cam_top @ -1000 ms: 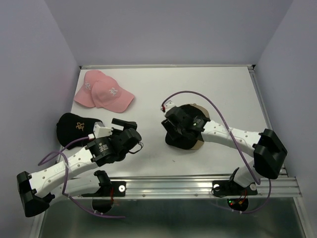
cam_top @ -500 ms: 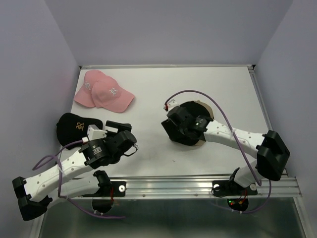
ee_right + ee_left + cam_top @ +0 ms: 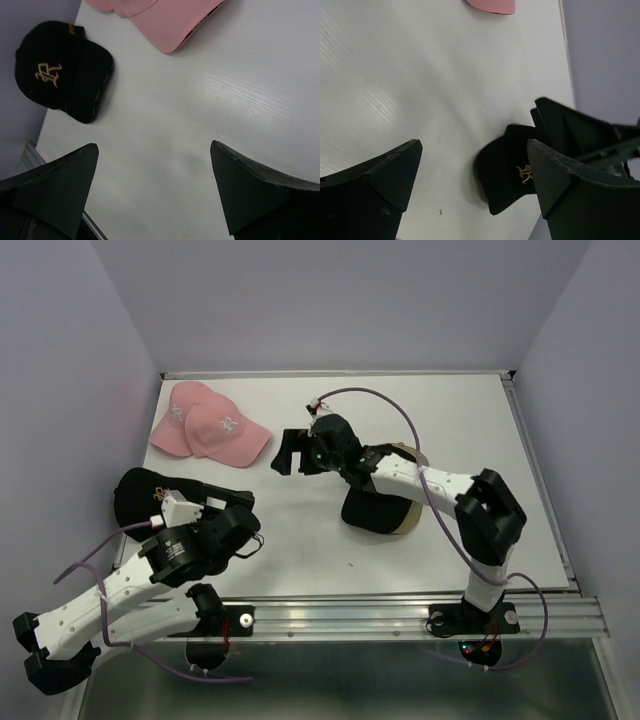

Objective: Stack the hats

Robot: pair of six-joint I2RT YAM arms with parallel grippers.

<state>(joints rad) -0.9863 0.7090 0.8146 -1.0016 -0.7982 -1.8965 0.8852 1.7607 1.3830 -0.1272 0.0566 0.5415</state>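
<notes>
Operator: What changes at the right gripper (image 3: 288,453)?
Technician: It lifts off the stacked black cap (image 3: 375,510) at centre. Jaws wide, empty. That placement looks complete.
Operator: Left gripper (image 3: 243,523)?
Technician: Jaws wide, empty, beside the loose black cap (image 3: 150,495), near left.

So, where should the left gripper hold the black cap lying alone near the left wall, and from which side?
Probably the brim of the black cap. It is flat and thin, so open jaws can close across it; the crown is round and wide. The brim points toward the table's middle, so the left gripper should come from there.
</notes>
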